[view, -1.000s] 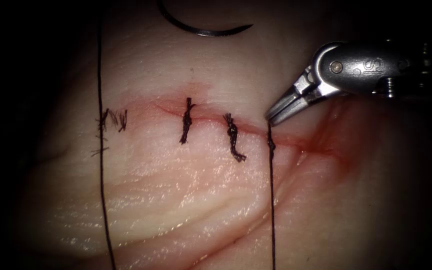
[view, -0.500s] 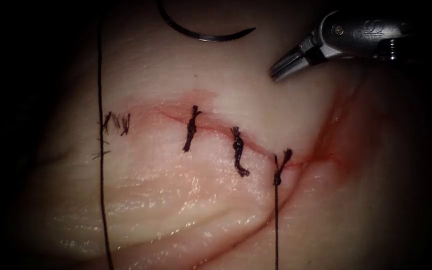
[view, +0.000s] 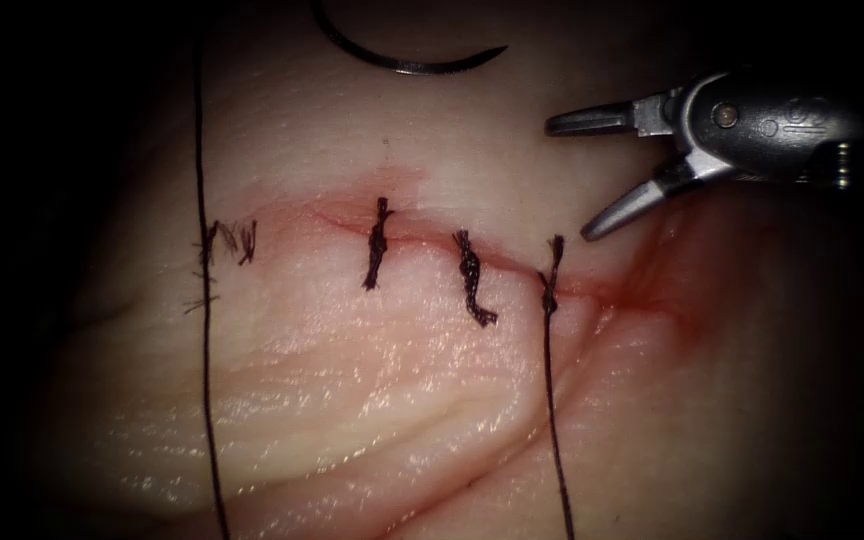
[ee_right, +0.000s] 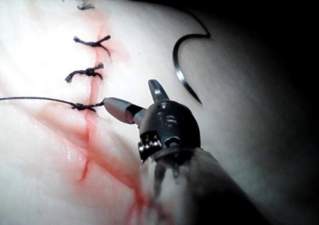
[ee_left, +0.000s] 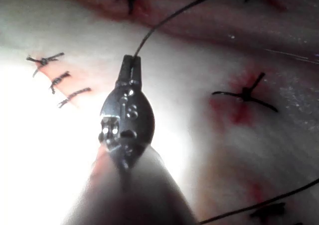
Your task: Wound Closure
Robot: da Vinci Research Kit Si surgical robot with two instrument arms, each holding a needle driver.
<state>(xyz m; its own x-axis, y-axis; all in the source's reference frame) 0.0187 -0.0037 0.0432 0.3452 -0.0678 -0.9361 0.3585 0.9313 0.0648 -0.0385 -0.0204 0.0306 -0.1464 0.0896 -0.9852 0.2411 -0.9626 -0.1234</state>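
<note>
The cut runs across the tissue with three dark knots on it. From the rightmost knot a short tail stands up and a long thread runs toward the near edge. My right tool hovers just right of that knot, jaws open, holding nothing; it is also seen at the right tool by the knot. The curved needle lies free on the tissue beyond the cut, not in it. My left tool is shut on the thread.
A second long thread runs top to bottom at the left, past frayed cut ends. Red fluid stains the cut's right end. Older stitches show on the tissue near the left tool.
The right tool's jaws were shut on the thread just above the rightmost knot; it lifted away, came back down and opened. A short tail now stands at that knot.
</note>
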